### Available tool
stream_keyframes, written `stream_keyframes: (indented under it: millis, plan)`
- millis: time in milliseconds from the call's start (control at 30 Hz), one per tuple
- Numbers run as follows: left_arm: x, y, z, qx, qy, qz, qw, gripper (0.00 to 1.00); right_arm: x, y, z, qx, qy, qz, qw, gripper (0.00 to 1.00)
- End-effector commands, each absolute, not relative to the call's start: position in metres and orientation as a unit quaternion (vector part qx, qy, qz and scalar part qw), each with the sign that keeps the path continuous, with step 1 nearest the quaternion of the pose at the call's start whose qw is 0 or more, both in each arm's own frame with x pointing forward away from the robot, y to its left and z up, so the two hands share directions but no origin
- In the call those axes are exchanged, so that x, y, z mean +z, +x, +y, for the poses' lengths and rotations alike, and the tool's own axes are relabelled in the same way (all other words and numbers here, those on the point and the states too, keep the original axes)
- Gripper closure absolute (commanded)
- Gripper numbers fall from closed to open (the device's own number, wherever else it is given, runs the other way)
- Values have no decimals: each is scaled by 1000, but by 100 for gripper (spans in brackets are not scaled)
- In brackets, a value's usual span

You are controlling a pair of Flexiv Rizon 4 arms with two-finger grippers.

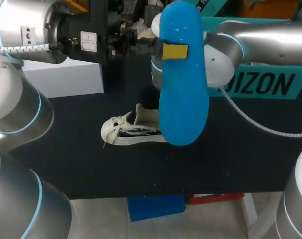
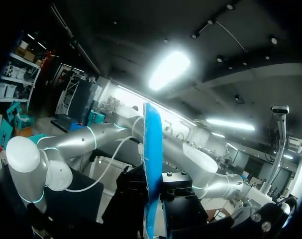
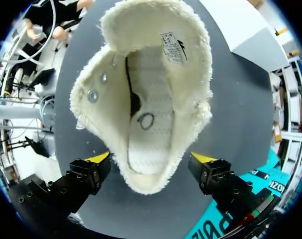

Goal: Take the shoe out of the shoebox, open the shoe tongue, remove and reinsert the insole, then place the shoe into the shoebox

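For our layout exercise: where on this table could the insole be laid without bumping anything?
Bare table between shoe and front edge; also left of its toe, toward the white box. Crowded at the heel, where the right gripper straddles it.

Bold dark capitals on the teal box (image 1: 262,82) beside the right gripper (image 3: 150,162) — partly hidden behind the arm. Small printed label on the shoe tongue (image 3: 173,47), ahead of its spread fingers — too fine to make out. Two white stickers (image 1: 88,42) behind the left gripper (image 1: 174,51), clamped on the insole (image 1: 183,99); print illegible.
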State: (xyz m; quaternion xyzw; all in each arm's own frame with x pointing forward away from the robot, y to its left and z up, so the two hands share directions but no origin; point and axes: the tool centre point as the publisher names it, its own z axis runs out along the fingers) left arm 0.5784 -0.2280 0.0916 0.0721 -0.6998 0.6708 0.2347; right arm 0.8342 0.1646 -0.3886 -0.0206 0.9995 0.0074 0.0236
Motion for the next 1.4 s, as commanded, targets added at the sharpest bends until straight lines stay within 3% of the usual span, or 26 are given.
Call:
stream_keyframes:
  millis: [33, 1400]
  plan:
    - [91, 578, -229, 671, 73, -700, 234, 100, -385, 833, 151, 57, -36, 998, 16, 0]
    - [91, 578, -229, 671, 73, -700, 234, 100, -424, 821, 144, 331, -4, 943, 18, 0]
